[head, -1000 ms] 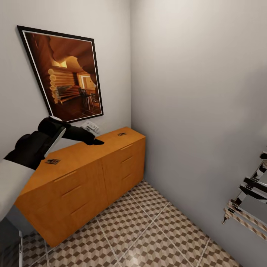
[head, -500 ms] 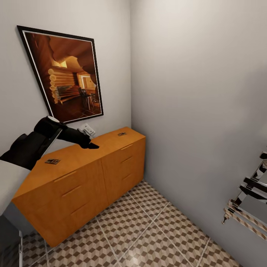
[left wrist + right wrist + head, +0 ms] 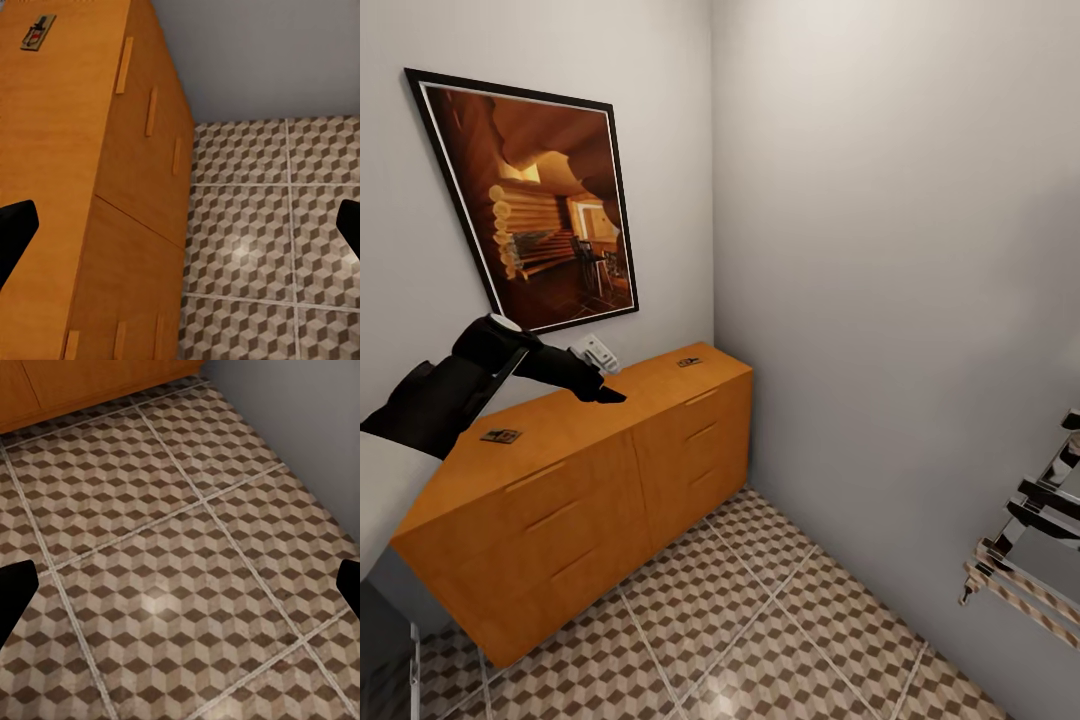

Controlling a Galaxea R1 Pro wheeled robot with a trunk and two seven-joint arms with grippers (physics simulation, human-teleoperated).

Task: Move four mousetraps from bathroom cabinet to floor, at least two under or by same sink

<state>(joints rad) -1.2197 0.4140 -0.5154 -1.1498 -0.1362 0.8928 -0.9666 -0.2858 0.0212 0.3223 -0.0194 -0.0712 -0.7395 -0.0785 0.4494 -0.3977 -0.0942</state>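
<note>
Two mousetraps lie in your head view on the flat top of the cabinet [image 3: 570,490]: the near mousetrap [image 3: 501,436] toward the cabinet's left end, the far mousetrap [image 3: 689,362] close to the end that meets the right-hand wall. Both lie flat on the wood, well apart from each other. The cabinet stands against the back wall, its two columns of three drawers all pushed in. Your left hand [image 3: 603,393] reaches out over the cabinet top between the two mousetraps and touches neither; its dark fingers read as one pointed shape in this view. In your left wrist view the two fingertips [image 3: 15,229] sit at opposite edges of the picture with a wide gap between them, so this hand is spread and holds nothing; past them you look down on the cabinet top, its drawer fronts and the far mousetrap [image 3: 37,32]. The bathroom floor [image 3: 760,610] runs from the cabinet's foot toward you in cube-patterned tiles. In your right wrist view the right hand [image 3: 180,592] is likewise spread, its fingertips [image 3: 15,592] at either edge over bare tiles. A framed picture [image 3: 535,200] hangs above the cabinet, a small white wall fitting [image 3: 598,352] sits just behind your left arm, and a chrome rack [image 3: 1030,530] juts in at the right.
</note>
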